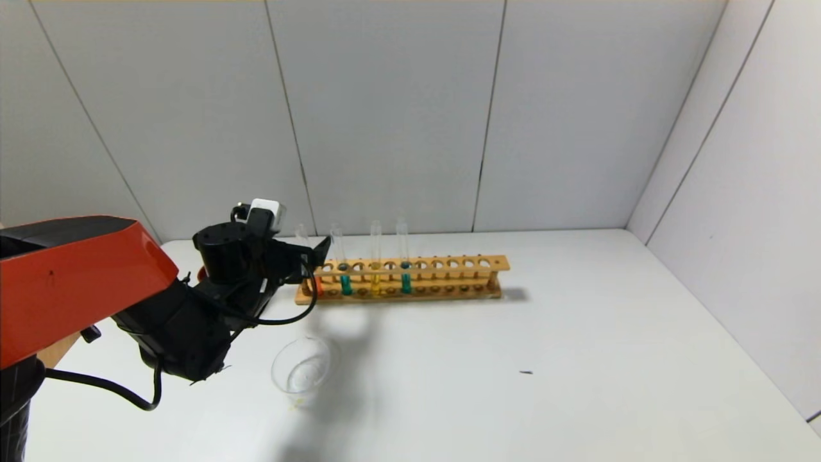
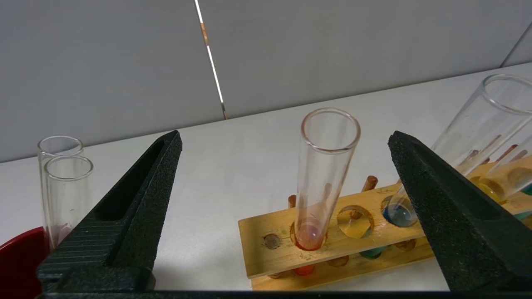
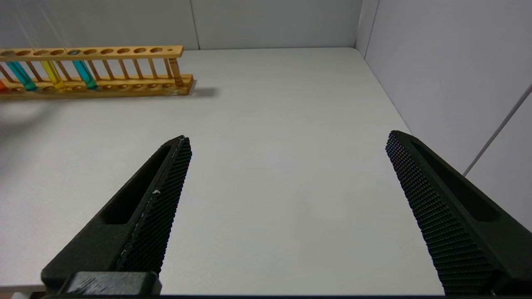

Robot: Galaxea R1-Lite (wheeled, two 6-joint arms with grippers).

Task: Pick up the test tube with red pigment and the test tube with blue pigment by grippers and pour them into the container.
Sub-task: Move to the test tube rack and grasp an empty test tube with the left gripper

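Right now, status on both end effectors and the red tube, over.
Left end effector open, straddling the red tube, not gripping. Tube upright in the rack. Right end effector open, parked over bare table. Blue tube close beside one finger.

Head view: high vantage on the robot's head, facing forward and down over the white table (image 1: 577, 359) toward the grey back wall; the wooden rack (image 1: 410, 279) lies at mid-distance, the left arm fills the near left.
Left wrist view: mounted behind the left gripper (image 2: 284, 166), looking out between its spread fingers (image 2: 137, 199); very close to the rack's left end (image 2: 291, 245), facing the back wall.
Right wrist view: mounted behind the right gripper (image 3: 286, 166), low over the table (image 3: 282, 124), facing the far right corner; the rack (image 3: 99, 70) sits far off.
Shared field: all three views include the rack and table surface.
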